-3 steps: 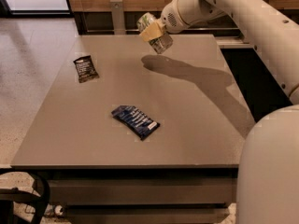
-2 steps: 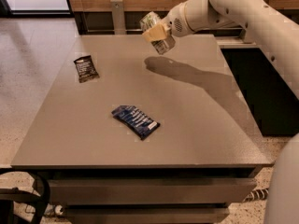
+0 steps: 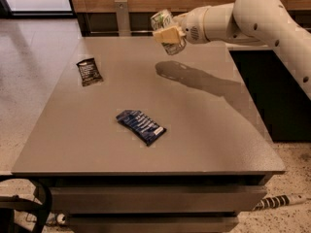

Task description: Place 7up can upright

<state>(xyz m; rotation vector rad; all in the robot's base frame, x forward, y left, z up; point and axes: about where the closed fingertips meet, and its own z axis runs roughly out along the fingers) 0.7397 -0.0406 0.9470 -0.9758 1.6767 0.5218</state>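
Note:
The 7up can, silvery with pale green markings, hangs tilted in the air above the far side of the table. My gripper is shut on the 7up can, a cream-coloured finger crossing its middle. The white arm reaches in from the upper right. The can's shadow falls on the tabletop below it.
A flat black packet lies at the table's left far side. A flat blue wrapper lies near the middle. A wooden wall and a dark ledge run behind the table, with a grey post at the far edge.
The arm has swung rightward and slightly up, carrying the can with it. The can stays tilted in the grip. The packets have not moved.

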